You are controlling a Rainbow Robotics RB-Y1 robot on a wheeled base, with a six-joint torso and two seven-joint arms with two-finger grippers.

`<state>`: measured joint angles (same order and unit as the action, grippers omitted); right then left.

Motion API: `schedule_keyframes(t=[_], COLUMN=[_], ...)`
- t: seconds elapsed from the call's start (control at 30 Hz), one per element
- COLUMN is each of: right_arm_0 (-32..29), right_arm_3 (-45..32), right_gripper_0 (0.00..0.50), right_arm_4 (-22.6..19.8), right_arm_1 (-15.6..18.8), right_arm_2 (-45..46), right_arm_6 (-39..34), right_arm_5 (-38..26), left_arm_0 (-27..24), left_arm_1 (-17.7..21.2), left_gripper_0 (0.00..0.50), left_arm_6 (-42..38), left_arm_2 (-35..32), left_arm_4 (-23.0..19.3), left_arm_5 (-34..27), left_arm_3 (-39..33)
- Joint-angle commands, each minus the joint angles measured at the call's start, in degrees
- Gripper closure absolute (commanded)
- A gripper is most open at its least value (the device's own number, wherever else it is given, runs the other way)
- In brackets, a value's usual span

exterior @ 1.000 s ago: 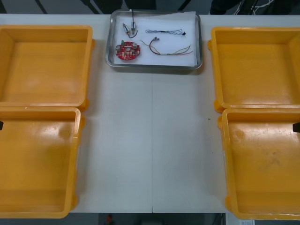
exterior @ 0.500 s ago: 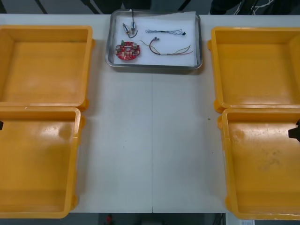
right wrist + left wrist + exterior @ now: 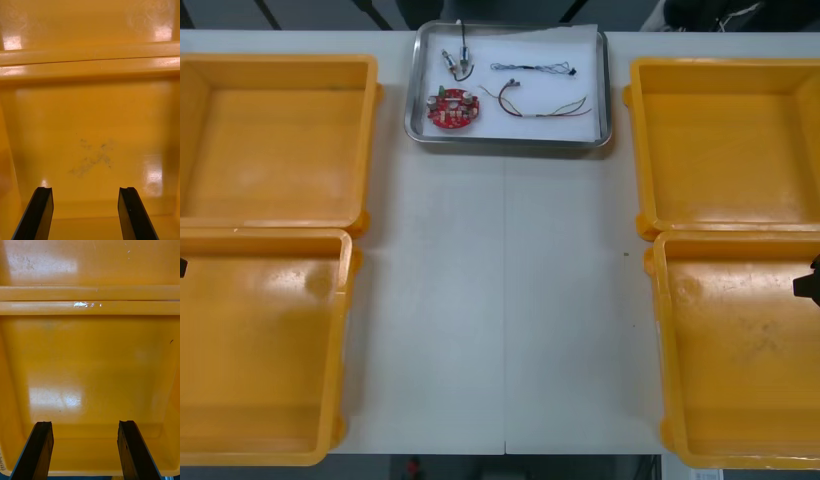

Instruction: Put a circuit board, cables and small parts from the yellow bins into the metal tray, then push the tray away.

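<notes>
L end effector (image 3: 85, 423) spread, empty, over near-left yellow bin (image 3: 90, 363). R end effector (image 3: 84, 189) likewise spread, over near-right yellow bin (image 3: 93, 112). Metal tray (image 3: 412, 95) w/ round red circuit board (image 3: 452, 108), cables (image 3: 540, 106), small metal parts (image 3: 455, 62) sits well apart from both, at tabletop (image 3: 500, 300) far edge.

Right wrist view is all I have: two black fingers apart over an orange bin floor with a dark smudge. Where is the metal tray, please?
Observer: The metal tray sits at the far edge of the table, between the two far yellow bins.
Operator: What does it hold?
Observer: A red circuit board, small metal parts and cables, all on its white inside.
Operator: And the left arm?
Observer: The left gripper hangs, fingers apart, over the bare floor of the near left bin.
</notes>
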<state>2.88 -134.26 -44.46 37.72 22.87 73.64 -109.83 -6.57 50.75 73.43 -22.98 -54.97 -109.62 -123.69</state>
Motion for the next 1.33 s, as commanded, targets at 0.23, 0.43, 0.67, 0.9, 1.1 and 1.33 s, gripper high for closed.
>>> schedule_keyframes(t=[0.23, 0.43, 0.67, 0.9, 1.1, 1.33], right_arm_0=[-1.0, -1.0, -1.0, -1.0, -1.0, -1.0], right_arm_3=[-0.4, -0.4, -0.4, -0.4, -0.4, -0.4], right_gripper_0=[0.0, 0.0, 0.0, 0.0, 0.0, 0.0], right_arm_4=[-0.4, -0.4, -0.4, -0.4, -0.4, -0.4], right_arm_1=[-0.1, -0.1, -0.1, -0.1, -0.1, -0.1], right_arm_2=[0.7, 0.7, 0.7, 0.7, 0.7, 0.7], right_arm_6=[0.3, 0.3, 0.3, 0.3, 0.3, 0.3], right_arm_5=[-0.2, -0.2, -0.2, -0.2, -0.2, -0.2], left_arm_0=[0.9, 0.9, 0.9, 0.9, 0.9, 0.9], left_arm_1=[0.7, 0.7, 0.7, 0.7, 0.7, 0.7], left_gripper_0=[0.0, 0.0, 0.0, 0.0, 0.0, 0.0], left_arm_6=[1.2, 1.2, 1.2, 1.2, 1.2, 1.2], left_arm_2=[-1.7, -1.7, -1.7, -1.7, -1.7, -1.7], left_arm_4=[0.0, 0.0, 0.0, 0.0, 0.0, 0.0], left_arm_5=[0.0, 0.0, 0.0, 0.0, 0.0, 0.0], left_arm_3=[-1.4, -1.4, -1.4, -1.4, -1.4, -1.4])
